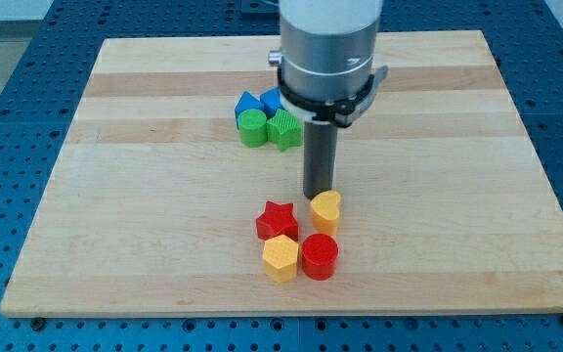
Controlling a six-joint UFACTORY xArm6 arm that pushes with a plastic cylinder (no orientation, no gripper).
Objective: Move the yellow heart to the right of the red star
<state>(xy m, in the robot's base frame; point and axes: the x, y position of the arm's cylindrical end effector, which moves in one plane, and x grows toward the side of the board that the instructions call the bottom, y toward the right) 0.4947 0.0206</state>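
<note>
The yellow heart lies on the wooden board just right of the red star, a small gap between them. My tip stands right at the heart's upper left edge, touching or nearly touching it. The rod rises from there to the silver arm body at the view's top.
A yellow hexagon and a red cylinder sit just below the star and heart. A cluster of two blue blocks, a green cylinder and a green star lies above, left of the rod. The board has blue perforated table around it.
</note>
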